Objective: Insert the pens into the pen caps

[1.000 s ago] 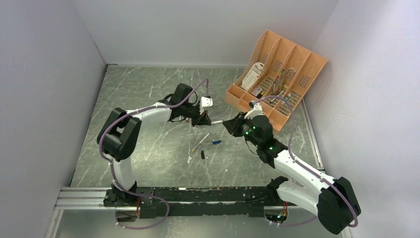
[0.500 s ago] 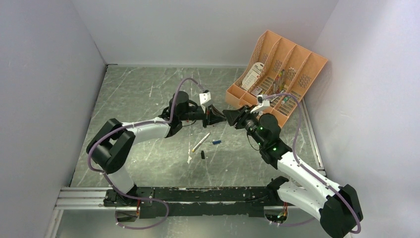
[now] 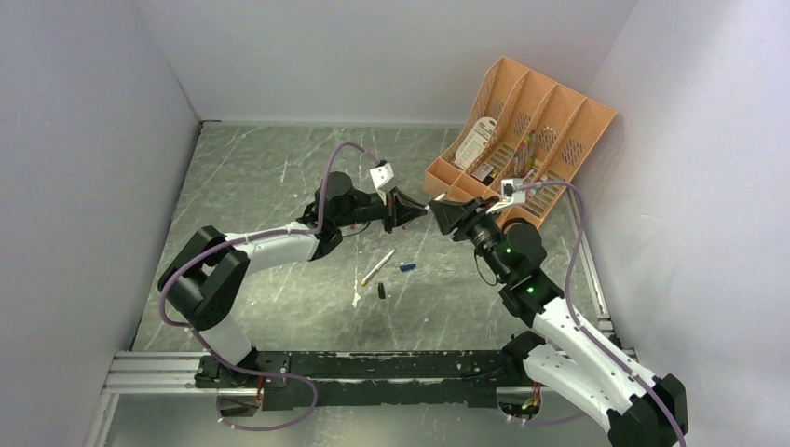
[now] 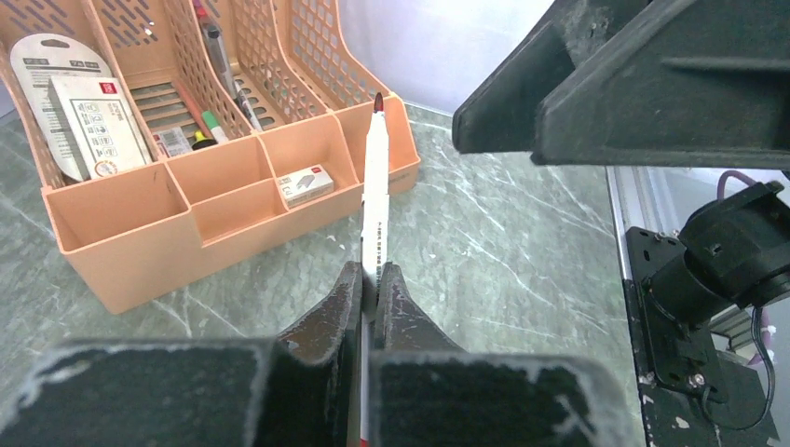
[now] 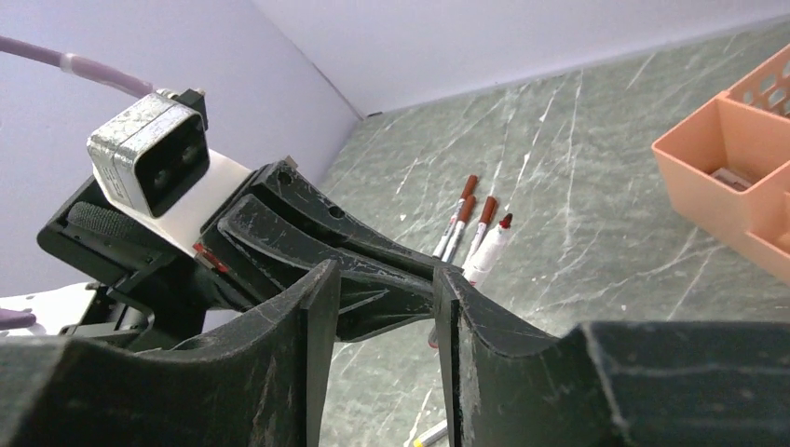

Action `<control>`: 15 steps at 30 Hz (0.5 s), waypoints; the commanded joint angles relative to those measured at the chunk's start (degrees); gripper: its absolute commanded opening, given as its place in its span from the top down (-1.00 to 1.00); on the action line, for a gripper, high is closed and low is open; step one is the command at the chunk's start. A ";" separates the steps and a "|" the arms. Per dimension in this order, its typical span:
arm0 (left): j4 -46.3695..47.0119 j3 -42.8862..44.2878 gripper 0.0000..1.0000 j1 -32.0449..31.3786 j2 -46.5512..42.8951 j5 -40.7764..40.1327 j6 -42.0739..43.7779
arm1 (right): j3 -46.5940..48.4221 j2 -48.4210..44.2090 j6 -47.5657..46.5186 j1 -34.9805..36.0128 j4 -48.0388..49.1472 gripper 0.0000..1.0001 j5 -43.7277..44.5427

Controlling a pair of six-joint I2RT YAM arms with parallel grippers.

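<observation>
My left gripper (image 3: 407, 207) (image 4: 373, 270) is shut on a white pen (image 4: 374, 186) with a dark red tip, held above the table and pointing at the right gripper. My right gripper (image 3: 445, 213) (image 5: 387, 279) is open and empty, its jaws facing the left gripper (image 5: 307, 233) close by. The held pen (image 5: 489, 250) shows just beyond the right finger. On the table lie another pen (image 3: 377, 267), a blue cap (image 3: 407, 266) and a dark cap (image 3: 382, 291). Several red-ended pens (image 5: 463, 209) lie farther off.
The orange organizer tray (image 3: 522, 140) (image 4: 233, 177) stands tilted at the back right, close behind both grippers. A small white piece (image 3: 356, 300) lies near the dark cap. Grey walls close in the table on three sides.
The left gripper has moved right and up with the pen, turning to face the right gripper. The right gripper has risen and shifted slightly right toward the organizer.
</observation>
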 commanded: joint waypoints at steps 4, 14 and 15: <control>4.96 0.23 0.86 -0.08 -1.51 -1.25 -4.38 | 2.57 0.97 -2.24 -0.28 -4.72 0.01 2.97; 1.12 1.28 0.86 -0.72 -4.92 2.86 -3.09 | 5.27 4.86 -3.25 -0.35 -2.12 -0.03 3.14; 0.34 1.47 0.86 -0.89 -5.12 4.30 -2.63 | 5.62 5.49 -3.52 -0.32 -1.52 -0.01 3.10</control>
